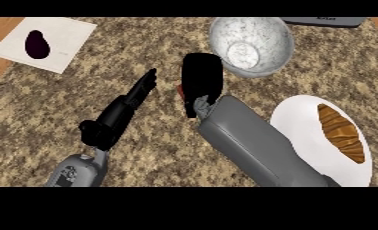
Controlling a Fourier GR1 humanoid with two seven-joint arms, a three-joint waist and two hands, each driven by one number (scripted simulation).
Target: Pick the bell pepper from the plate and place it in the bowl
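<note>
Only a red sliver of the bell pepper (180, 91) shows, at the lower left edge of my right hand (201, 78), which is curled over it and hides the rest. That hand hangs over the granite counter just left of the silvery bowl (271, 35), overlapping its rim in view. The bowl holds nothing. The white plate (301, 120) lies at the lower right, partly under my right forearm, with a brown pastry (341, 133) on it. My left hand (124, 110) rests to the left, fingers straight and pointing up-right, holding nothing.
A white square board (63, 36) with a dark purple eggplant (37, 44) lies at the top left, near the counter's wooden edge. A flat grey object (325, 21) sits at the top right behind the bowl.
</note>
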